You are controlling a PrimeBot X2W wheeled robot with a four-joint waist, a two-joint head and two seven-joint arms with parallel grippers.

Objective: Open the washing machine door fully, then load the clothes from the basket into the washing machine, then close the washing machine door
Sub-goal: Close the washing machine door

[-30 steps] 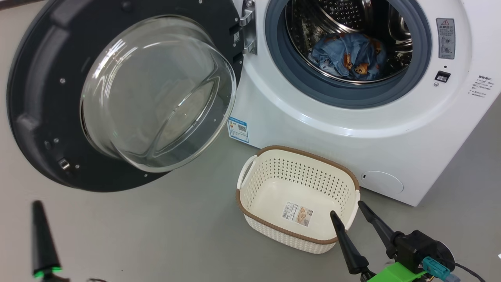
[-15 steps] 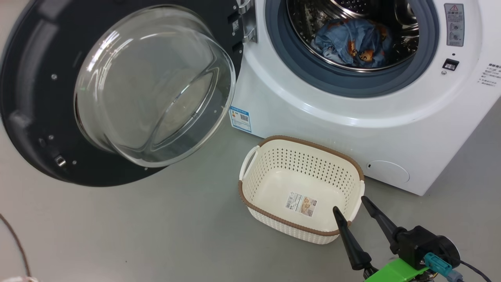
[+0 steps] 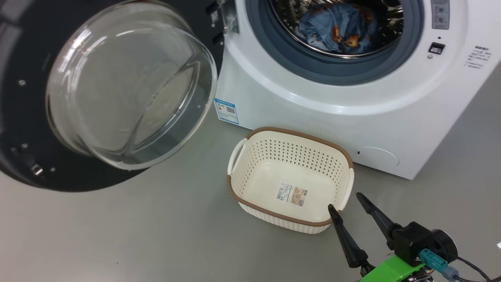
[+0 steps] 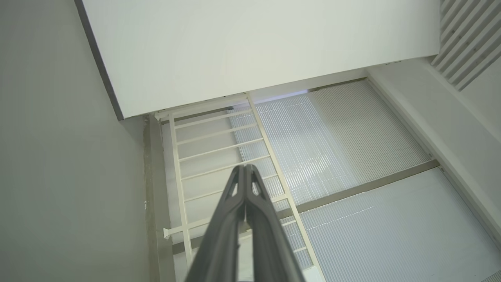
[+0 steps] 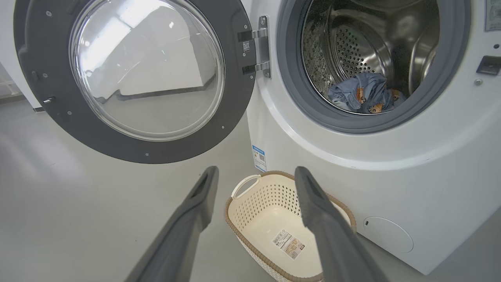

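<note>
The washing machine (image 3: 313,105) (image 5: 391,176) stands with its door (image 3: 23,117) (image 5: 137,78) swung wide to the left. Blue printed clothes (image 3: 338,27) (image 5: 366,94) lie inside the steel drum. On the floor in front sits the cream basket (image 3: 289,137) (image 5: 250,219), with just a label on its bottom. My right gripper (image 3: 345,202) (image 5: 254,176) hovers open, near and above the basket's right corner, nothing between its fingers. My left gripper (image 4: 245,168) is shut on nothing, pointing at a white wall and a railing.
Grey floor (image 3: 137,235) spreads left and in front of the basket. The open door overhangs the floor at the left. A blue label sticker (image 3: 226,111) marks the machine's lower left corner. A white railing (image 4: 203,149) and ribbed panels lie before the left gripper.
The head camera has shifted, so the whole scene slid left and up. The left gripper's finger seen at the lower left a second ago has left the head view. The right gripper stays open.
</note>
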